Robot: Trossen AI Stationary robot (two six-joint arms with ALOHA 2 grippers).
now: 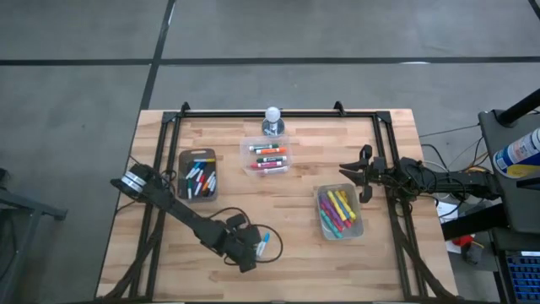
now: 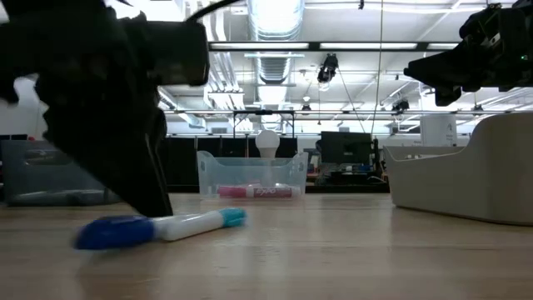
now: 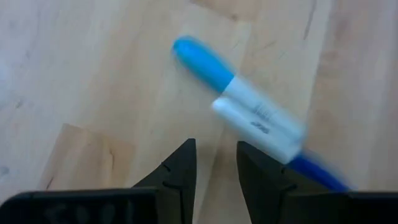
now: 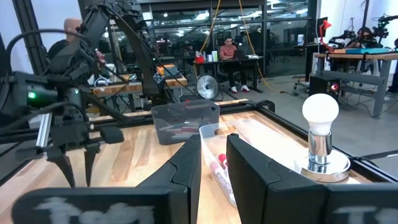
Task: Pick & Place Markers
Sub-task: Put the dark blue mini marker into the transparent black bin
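Two blue-and-white markers lie side by side on the wooden table near its near edge. My left gripper (image 1: 251,253) (image 3: 216,155) (image 2: 150,204) points down right beside the markers, open by a narrow gap with nothing between the fingers. More markers lie in a dark grey tray (image 1: 180,173) and two clear tubs (image 1: 245,156) (image 1: 361,215). My right gripper (image 1: 353,177) (image 4: 213,152) hovers open and empty above the table near its right edge. My left gripper comes from above, and one finger (image 3: 258,168) stands against one marker's white body (image 3: 273,134) near its blue end. The markers lie on the table outside the gap. Whether that finger touches them, I cannot tell.
A light bulb on a round base (image 1: 272,121) (image 4: 320,124) stands at the table's far edge, behind the middle tub. A black frame (image 1: 278,112) runs along the far and side edges. Bare wood lies between the tubs and the near edge.
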